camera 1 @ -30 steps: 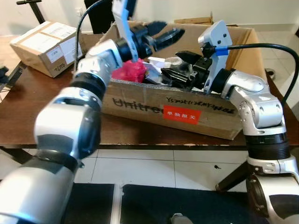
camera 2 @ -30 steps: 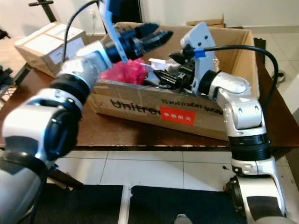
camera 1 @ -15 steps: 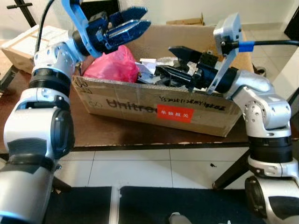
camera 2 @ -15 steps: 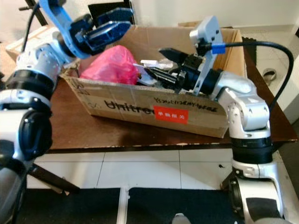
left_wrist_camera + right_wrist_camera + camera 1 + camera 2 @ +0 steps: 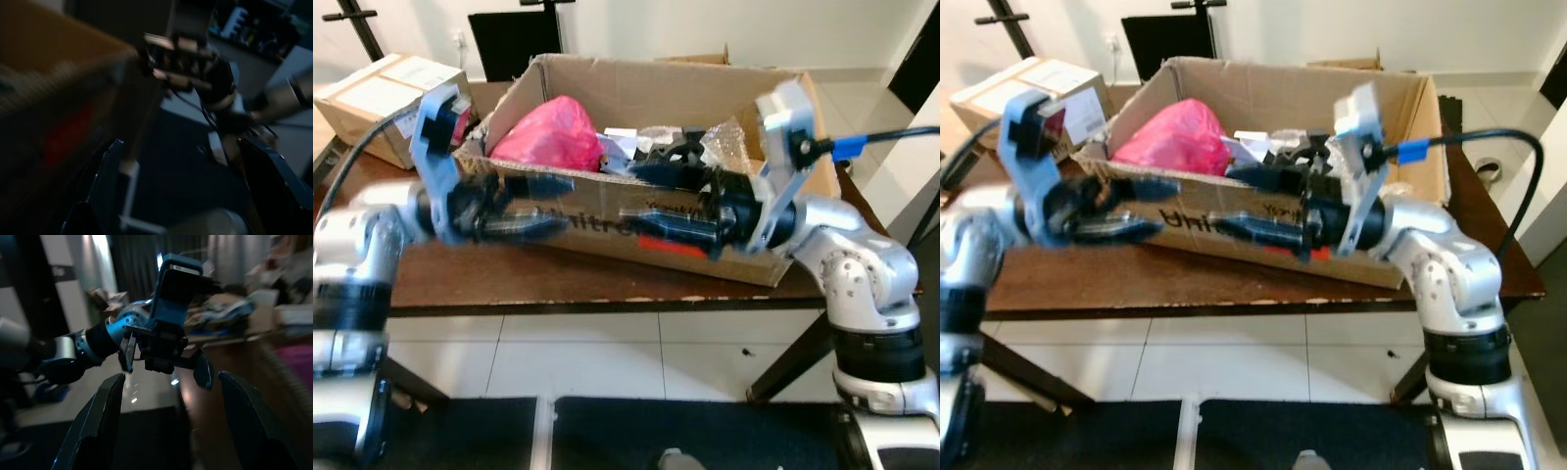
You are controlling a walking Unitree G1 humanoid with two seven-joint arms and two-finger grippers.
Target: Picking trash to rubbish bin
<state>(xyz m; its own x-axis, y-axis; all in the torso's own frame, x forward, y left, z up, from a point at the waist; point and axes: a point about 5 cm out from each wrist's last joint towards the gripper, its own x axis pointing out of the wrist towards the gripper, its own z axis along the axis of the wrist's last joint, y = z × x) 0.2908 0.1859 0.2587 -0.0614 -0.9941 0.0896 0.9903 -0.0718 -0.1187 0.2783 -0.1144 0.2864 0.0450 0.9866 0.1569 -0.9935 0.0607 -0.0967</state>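
Both grippers, left (image 5: 543,206) and right (image 5: 651,223), sit spread and empty before the cardboard box (image 5: 744,257); next pick needs a slower, blur-free approach.

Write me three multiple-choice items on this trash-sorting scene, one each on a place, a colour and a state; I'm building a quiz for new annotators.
1. Where does the open cardboard box stand?
A. on the floor
B. on the brown table
C. on a chair

2. What colour is the plastic bag in the box?
A. pink
B. green
C. white

3. How are the left gripper and right gripper?
A. both open and empty
B. both shut on trash
C. left shut, right open

Answers: 1 B, the box rests on the tabletop; 2 A, the bag is bright pink; 3 A, each wrist view shows spread fingers with nothing between.
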